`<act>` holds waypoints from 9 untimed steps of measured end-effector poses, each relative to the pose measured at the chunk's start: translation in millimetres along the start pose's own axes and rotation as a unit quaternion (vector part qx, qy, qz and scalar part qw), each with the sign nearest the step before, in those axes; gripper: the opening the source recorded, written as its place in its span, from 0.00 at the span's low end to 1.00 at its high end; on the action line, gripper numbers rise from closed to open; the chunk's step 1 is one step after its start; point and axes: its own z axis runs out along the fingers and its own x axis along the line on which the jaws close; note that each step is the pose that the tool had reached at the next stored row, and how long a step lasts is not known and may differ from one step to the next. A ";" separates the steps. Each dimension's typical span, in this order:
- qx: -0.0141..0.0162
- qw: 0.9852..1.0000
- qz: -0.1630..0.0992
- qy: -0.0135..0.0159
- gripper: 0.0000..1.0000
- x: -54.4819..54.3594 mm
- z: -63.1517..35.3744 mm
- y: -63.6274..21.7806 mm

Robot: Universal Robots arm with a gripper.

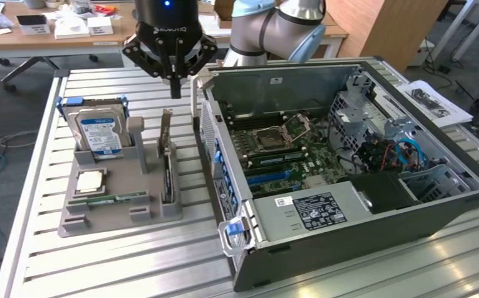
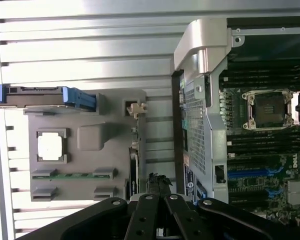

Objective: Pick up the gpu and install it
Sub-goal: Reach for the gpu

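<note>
the gpu (image 1: 167,174), a thin dark card with a silvery bracket, stands on edge in the grey tray (image 1: 110,223), in the slot along its edge nearest the computer case (image 1: 372,242). the tray also holds a memory stick (image 1: 110,200), cpu (image 1: 90,180) and hard drive (image 1: 98,133). beyond, the gripper (image 1: 175,93) hangs pinched closed, empty.

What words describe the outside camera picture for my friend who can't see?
A black robot gripper, pinched shut, hangs above a graphics card standing on edge in a gray holder. An open computer case sits beside it on a slatted metal table.
</note>
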 end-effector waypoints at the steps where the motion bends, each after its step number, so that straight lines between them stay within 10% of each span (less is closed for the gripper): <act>1: 0.000 1.000 0.000 0.000 0.11 2.2 0.0 -0.2; 9: 0.000 1.000 0.000 0.000 0.11 18.9 0.0 -1.4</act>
